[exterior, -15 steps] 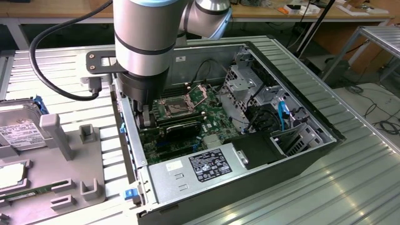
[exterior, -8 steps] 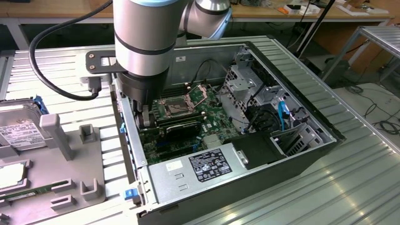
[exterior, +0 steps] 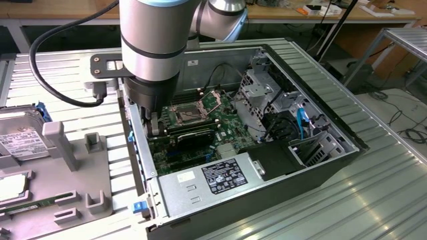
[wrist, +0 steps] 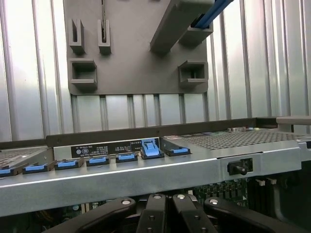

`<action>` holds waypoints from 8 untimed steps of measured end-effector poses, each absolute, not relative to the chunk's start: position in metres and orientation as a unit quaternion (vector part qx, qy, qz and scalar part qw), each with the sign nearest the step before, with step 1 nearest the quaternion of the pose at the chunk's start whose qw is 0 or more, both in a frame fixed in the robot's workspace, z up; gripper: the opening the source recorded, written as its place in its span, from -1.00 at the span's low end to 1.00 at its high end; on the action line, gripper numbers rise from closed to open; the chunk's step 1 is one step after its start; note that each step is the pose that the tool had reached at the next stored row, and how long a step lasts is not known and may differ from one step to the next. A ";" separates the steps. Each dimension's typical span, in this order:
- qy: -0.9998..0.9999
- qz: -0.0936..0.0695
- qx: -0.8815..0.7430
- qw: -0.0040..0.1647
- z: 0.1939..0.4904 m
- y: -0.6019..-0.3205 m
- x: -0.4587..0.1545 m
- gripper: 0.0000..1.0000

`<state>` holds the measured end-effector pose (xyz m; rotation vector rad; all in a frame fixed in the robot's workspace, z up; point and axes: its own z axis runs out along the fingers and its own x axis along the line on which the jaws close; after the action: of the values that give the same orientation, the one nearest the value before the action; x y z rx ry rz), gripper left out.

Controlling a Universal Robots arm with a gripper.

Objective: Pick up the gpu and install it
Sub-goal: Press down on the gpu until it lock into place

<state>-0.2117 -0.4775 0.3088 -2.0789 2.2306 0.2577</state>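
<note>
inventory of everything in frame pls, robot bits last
computer case: 1, black, open, centre of the ribbed metal table
motherboard: 1, green, inside the case
gpu: 1, dark card, inside the case under the gripper
power supply: 1, silver with black label, near end of the case
slot latches: row, blue, one flipped up, along the case's edge
parts holder: 1, grey, at the exterior view's left of the case
hard drive: 1, silver, white label, on the holder
memory stick: 1, green, on the holder
gripper: 1, black, shut, down in the case at the gpu
</note>
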 end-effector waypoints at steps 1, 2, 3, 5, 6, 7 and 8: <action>0.728 0.084 -0.679 0.041 0.309 -0.477 -0.212 -0.79; 0.728 0.084 -0.679 0.041 0.309 -0.478 -0.212 -0.79; 0.728 0.084 -0.679 0.041 0.309 -0.478 -0.212 -0.79; 0.728 0.084 -0.679 0.041 0.308 -0.478 -0.212 -0.79; 0.728 0.084 -0.679 0.041 0.308 -0.478 -0.212 -0.79; 0.728 0.084 -0.679 0.041 0.308 -0.478 -0.212 -0.79; 0.728 0.084 -0.679 0.041 0.307 -0.478 -0.212 -0.79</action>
<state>-0.2118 -0.4776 0.3071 -2.0792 2.2301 0.2573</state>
